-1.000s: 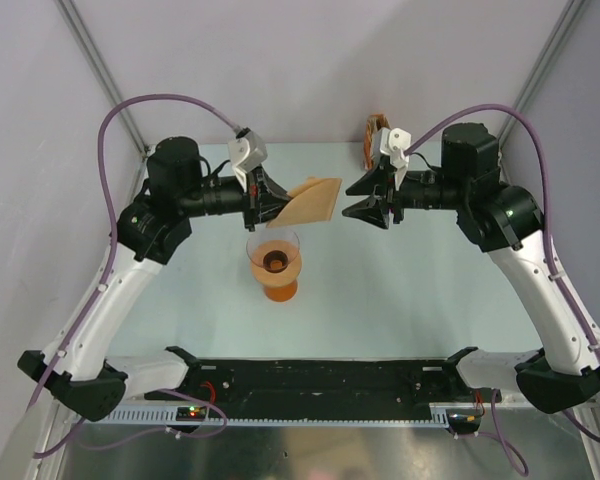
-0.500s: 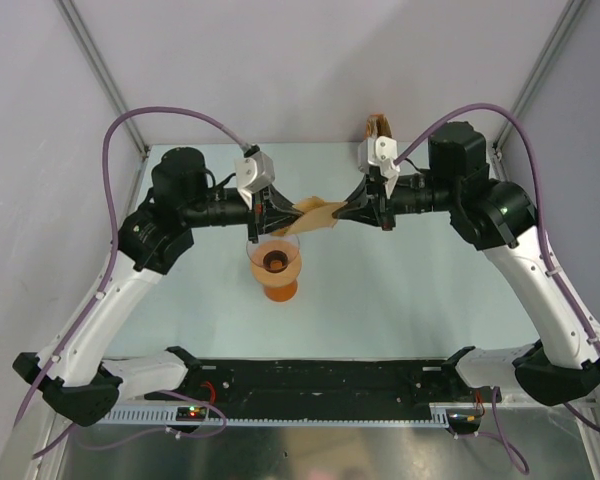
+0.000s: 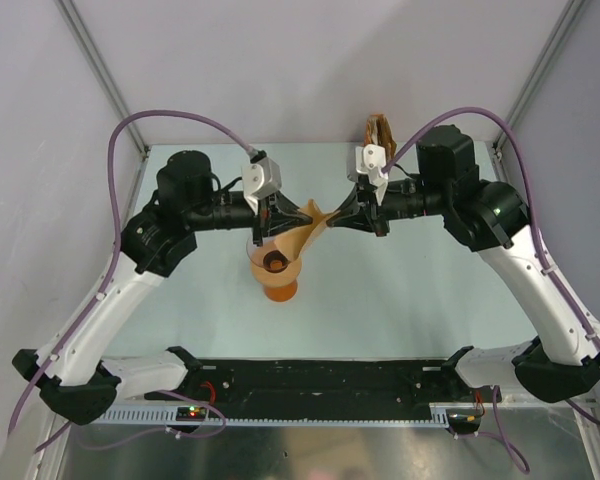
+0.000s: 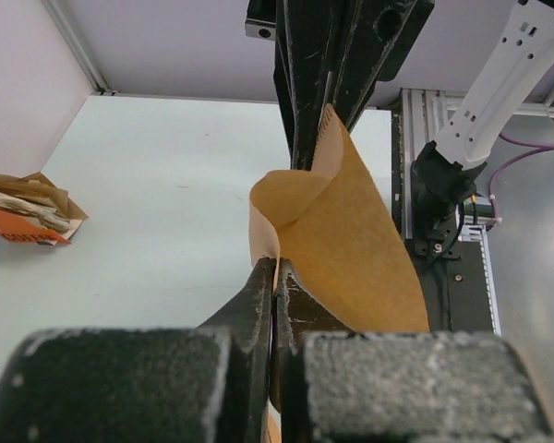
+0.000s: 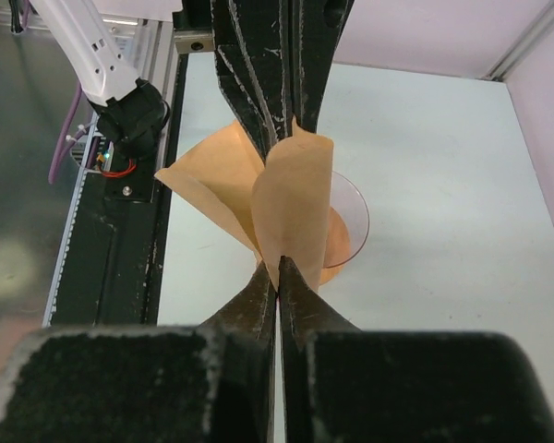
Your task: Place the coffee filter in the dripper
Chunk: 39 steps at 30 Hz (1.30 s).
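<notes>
The tan paper coffee filter (image 3: 302, 234) hangs in the air between both grippers, just above the peach-orange dripper (image 3: 276, 266). My left gripper (image 3: 298, 212) is shut on the filter's left edge; the filter fills the middle of the left wrist view (image 4: 351, 240). My right gripper (image 3: 332, 215) is shut on its right edge, seen in the right wrist view (image 5: 291, 221). The filter is bent and partly spread open, its lower part over the dripper's rim. The dripper shows behind the filter in the right wrist view (image 5: 346, 226).
An upright bundle of brown-and-orange papers (image 3: 379, 130) stands at the back of the table, also in the left wrist view (image 4: 28, 212). A black rail (image 3: 320, 385) runs along the near edge between the arm bases.
The right gripper moved left and closed on the filter's free edge. Both grippers came together and the filter went from flat to bent open over the dripper.
</notes>
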Motion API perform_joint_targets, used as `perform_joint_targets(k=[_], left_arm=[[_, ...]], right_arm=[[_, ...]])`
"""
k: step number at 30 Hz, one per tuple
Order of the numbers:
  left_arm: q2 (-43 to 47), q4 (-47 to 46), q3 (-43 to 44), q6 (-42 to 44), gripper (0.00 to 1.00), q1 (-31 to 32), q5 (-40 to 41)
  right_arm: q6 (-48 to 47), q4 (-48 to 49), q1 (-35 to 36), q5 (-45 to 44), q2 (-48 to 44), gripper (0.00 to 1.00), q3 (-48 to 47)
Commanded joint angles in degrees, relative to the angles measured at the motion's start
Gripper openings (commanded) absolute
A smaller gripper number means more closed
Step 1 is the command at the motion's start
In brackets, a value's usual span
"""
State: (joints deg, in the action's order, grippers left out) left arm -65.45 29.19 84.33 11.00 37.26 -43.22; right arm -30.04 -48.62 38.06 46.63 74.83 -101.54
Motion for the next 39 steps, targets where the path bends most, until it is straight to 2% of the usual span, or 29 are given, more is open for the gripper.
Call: perform_joint_targets(k=[1, 3, 9, 13, 18, 27, 33, 39], left_arm=[[0.3, -1.6, 0.9, 0.2, 0.00, 1.3, 3.3], [0.3, -1.6, 1.2, -1.8, 0.01, 1.4, 6.2], [1.4, -1.6, -0.3, -8.4, 0.40, -1.6, 13.6], [0.2, -1.7, 0.0, -15.9, 0.49, -5.2, 11.7], [-1.3, -2.1, 1.0, -22.1, 0.60, -6.1, 7.0], [-4.6, -2.5, 0.5, -32.7, 0.65, -10.0, 2.8], [-6.1, -3.1, 0.5, -37.4, 0.73, -11.2, -0.8], [-7.5, -4.9, 0.2, -41.4, 0.71, -12.1, -3.9]], right_arm=[[-0.3, 1.0, 1.1, -2.0, 0.3, 0.00, -2.6], [-0.4, 1.4, 1.1, -2.8, -0.1, 0.00, -2.3], [0.1, 4.5, -0.1, -5.4, -2.7, 0.00, 0.7], [0.9, 8.4, -0.3, -6.8, -4.4, 0.00, 3.6], [-0.2, 11.9, 1.4, -12.5, -5.2, 0.00, 5.8], [-2.4, 19.1, 3.6, -20.5, -7.9, 0.00, 10.6], [-4.0, 21.6, 5.2, -25.7, -8.2, 0.00, 12.0], [-5.2, 22.9, 6.0, -27.7, -8.5, 0.00, 13.4]])
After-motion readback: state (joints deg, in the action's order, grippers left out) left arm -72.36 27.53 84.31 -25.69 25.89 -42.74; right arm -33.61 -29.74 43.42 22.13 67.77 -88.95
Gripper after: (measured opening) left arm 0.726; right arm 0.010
